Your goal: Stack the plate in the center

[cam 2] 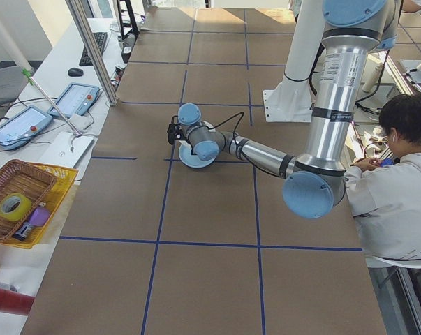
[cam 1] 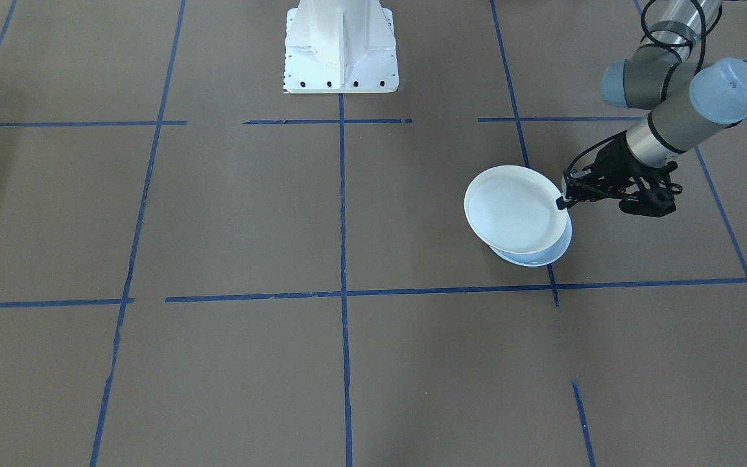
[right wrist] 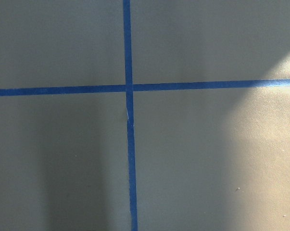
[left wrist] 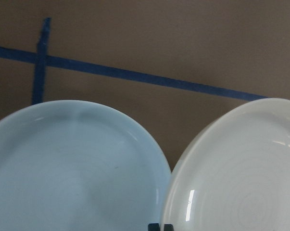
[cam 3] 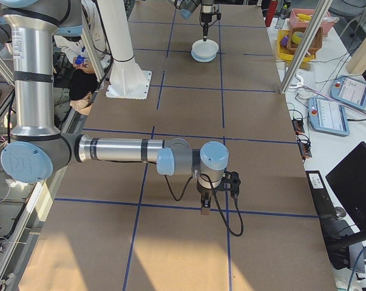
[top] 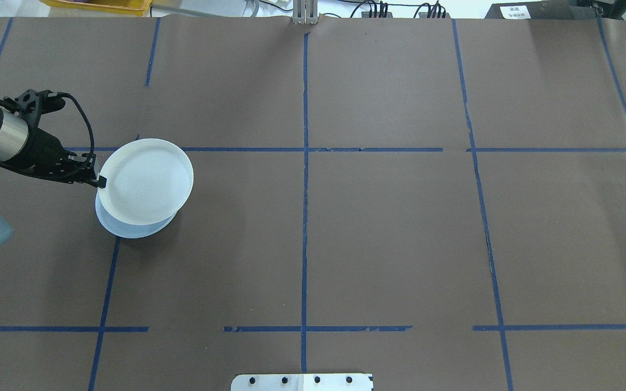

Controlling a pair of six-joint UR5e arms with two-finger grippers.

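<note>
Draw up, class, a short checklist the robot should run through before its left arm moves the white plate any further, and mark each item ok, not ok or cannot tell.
1. Left gripper shut on the white plate at its rim: ok.
2. White plate lifted clear of the bluish plate below it: cannot tell; they overlap in the front and overhead views.
3. White plate level: not ok; it looks tilted in the front view.
4. Bluish plate at the table's centre: not ok; it lies on the robot's left side.
5. Right gripper away from the plates: ok; open or shut cannot tell.
</note>
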